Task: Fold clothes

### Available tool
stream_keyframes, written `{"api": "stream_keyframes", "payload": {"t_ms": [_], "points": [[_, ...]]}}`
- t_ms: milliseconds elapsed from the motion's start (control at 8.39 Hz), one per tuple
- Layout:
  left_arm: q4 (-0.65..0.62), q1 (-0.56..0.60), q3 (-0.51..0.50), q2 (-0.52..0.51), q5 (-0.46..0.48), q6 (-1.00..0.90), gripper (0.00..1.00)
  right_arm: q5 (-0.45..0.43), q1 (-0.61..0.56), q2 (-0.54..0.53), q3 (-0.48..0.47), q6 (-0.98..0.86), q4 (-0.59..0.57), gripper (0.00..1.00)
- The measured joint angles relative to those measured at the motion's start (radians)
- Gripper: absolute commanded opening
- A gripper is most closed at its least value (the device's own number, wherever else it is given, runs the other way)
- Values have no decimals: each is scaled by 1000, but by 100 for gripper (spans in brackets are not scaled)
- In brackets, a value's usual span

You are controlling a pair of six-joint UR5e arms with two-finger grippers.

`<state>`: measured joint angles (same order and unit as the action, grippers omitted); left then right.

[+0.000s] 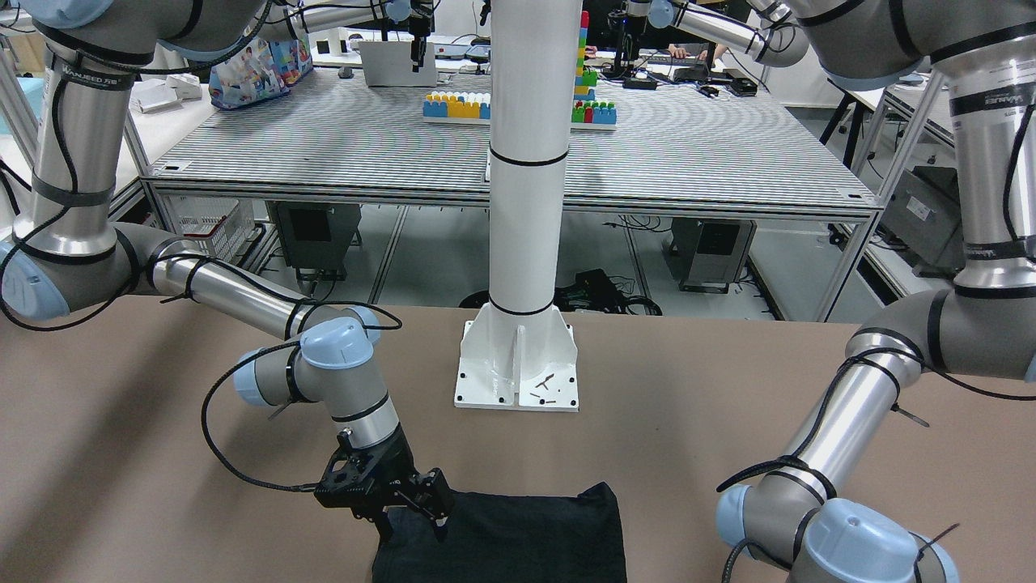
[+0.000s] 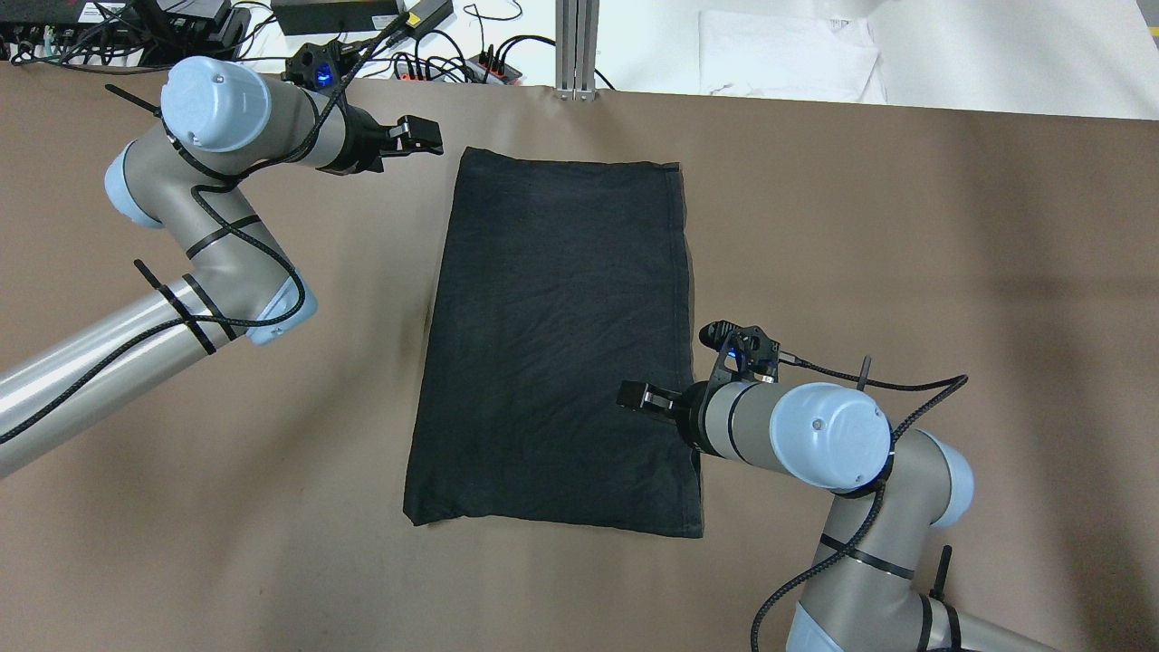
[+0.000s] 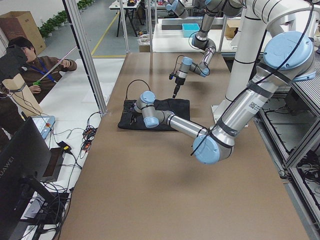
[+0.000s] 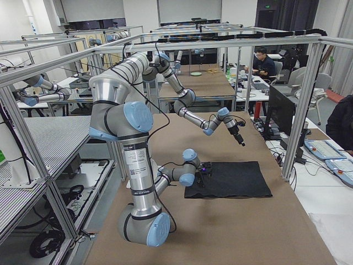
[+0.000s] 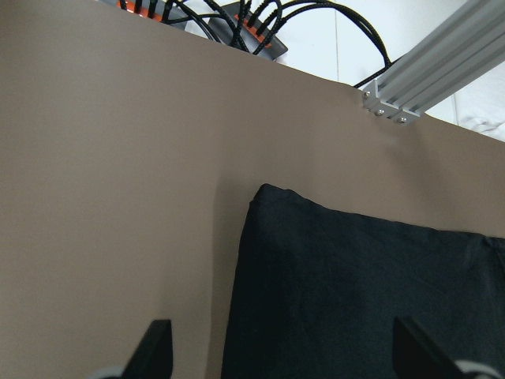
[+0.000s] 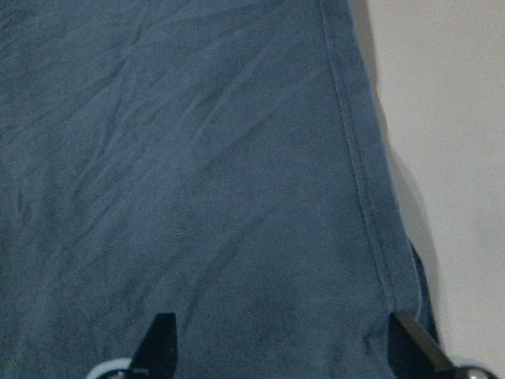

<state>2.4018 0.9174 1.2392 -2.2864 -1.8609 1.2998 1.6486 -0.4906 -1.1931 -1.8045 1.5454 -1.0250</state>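
**Item: black garment, part-folded, awaiting its next fold**

**Garment.** The clothes (image 2: 557, 344) are lying flat in the middle of the table (image 2: 905, 226) as one long rectangle. One short end is pointing toward the cables (image 2: 453, 63) at the far edge. The surface is showing light creases. A stitched hem (image 6: 359, 181) is running down the long edge on the robot's right. No logo is showing in any view.

**Right gripper.** The right gripper (image 2: 638, 396) is hanging low over that hemmed edge, toward the near end, with its fingers (image 6: 162, 339) spread wide. Whether the tips are touching the cloth cannot be told.

**Left gripper.** The left gripper (image 2: 421, 136) is hovering just beside the far corner (image 5: 264, 189) on the robot's left, off the cloth and over bare table. Its fingers (image 5: 158, 347) are likewise spread, holding nothing.

**Step in hand (judged).** Both grippers are lining up for a pinch before the next fold.

**Handling notes.**
- The cloth is looking layered, so each pinch is calling for every layer at the edge, not the top sheet alone.
- The left gripper is needing to shift in over the corner first.
- Lifting both holds together, at matching height and with light tension, is likely to keep the rectangle from sagging or skewing.
- Setting the carried edge down square on the opposite hem is mattering more than speed.

**Risk.** Soft fabric is prone to slipping from a shallow pinch.
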Motion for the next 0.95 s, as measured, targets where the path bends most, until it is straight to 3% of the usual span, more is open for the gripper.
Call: {"api": "stream_keyframes", "payload": {"t_ms": [357,953], "points": [[14,-10,17,6,0,21,100,-39,21,-5,105,42,110,94],[12,-10,23,5,0,20,100,-33,35,-20,89,116,117,94]]}}
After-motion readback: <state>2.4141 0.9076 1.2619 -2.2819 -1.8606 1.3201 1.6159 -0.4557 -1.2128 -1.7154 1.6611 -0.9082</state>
